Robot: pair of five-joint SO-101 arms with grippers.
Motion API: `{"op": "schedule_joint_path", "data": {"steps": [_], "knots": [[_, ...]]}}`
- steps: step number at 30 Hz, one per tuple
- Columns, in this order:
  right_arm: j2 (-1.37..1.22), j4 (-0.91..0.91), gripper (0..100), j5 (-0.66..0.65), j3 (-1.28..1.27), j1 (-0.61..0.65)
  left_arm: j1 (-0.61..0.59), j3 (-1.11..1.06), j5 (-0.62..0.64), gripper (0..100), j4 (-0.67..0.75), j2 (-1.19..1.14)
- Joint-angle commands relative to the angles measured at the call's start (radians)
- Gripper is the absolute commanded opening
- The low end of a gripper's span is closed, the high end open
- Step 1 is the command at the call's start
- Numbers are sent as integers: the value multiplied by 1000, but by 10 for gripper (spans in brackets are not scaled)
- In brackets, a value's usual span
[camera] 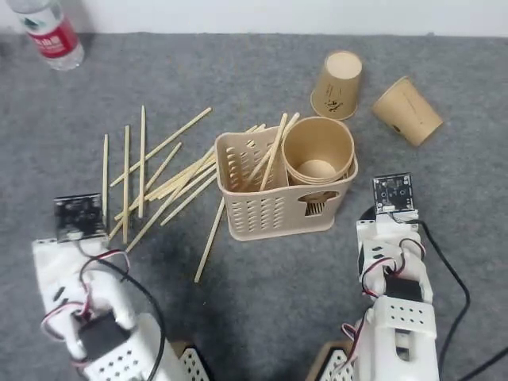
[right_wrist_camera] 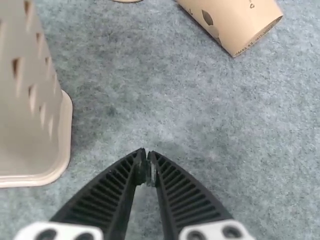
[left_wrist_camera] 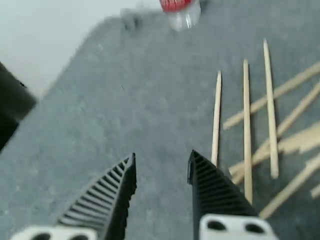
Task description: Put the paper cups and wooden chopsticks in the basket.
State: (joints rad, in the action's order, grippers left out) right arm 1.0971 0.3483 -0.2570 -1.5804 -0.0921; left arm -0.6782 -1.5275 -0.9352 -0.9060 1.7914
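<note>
while right gripper (right_wrist_camera: 147,157) is closed, left gripper (left_wrist_camera: 162,157) gapes empty

A lab-like robot test bench: a grey felt-covered table (camera: 262,317) against a bare white wall (camera: 317,14).

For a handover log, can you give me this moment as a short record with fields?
basket: upright, mid-carpet, two compartments
stacked cups: in one compartment
loose cups: two, lying beyond the basket
basket chopsticks: a few, leaning in the other compartment
loose chopsticks: many, scattered beside the basket
left hand: open, empty, near the loose chopsticks
right hand: shut, empty, beside the basket
bottle: far corner of the carpet
</note>
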Motion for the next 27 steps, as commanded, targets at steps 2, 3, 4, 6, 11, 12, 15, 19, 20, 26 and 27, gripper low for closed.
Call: {"op": "schedule_joint_path", "data": {"steps": [2, 3, 4, 6, 11, 12, 15, 19, 20, 26, 27], "knots": [[15, -15, 15, -12, 6, 2, -3, -136, -129, 163, 35, -5], [15, -15, 15, -12, 6, 2, -2, -156, -127, 163, 72, -5], [15, -16, 15, -12, 6, 2, 8, -159, -98, 163, 112, -11], [15, -18, 15, -12, 6, 4, 17, -157, 37, 167, 166, -8], [15, -18, 15, -12, 6, 4, 43, -153, 241, 208, 146, -11], [15, -18, 15, -12, 6, 4, 44, -145, 279, 211, 121, -11], [15, -18, 15, -12, 6, 5, 60, -71, 336, 213, 12, -14], [15, -18, 15, -12, 6, 5, 140, 73, 381, 213, -215, -14], [15, -18, 15, -12, 6, 5, 157, 101, 399, 213, -258, -14], [15, -16, 15, -12, 6, 4, 170, 131, 499, 213, -301, -14], [15, -16, 15, -12, 6, 4, 170, 133, 512, 213, -301, -14]]}}
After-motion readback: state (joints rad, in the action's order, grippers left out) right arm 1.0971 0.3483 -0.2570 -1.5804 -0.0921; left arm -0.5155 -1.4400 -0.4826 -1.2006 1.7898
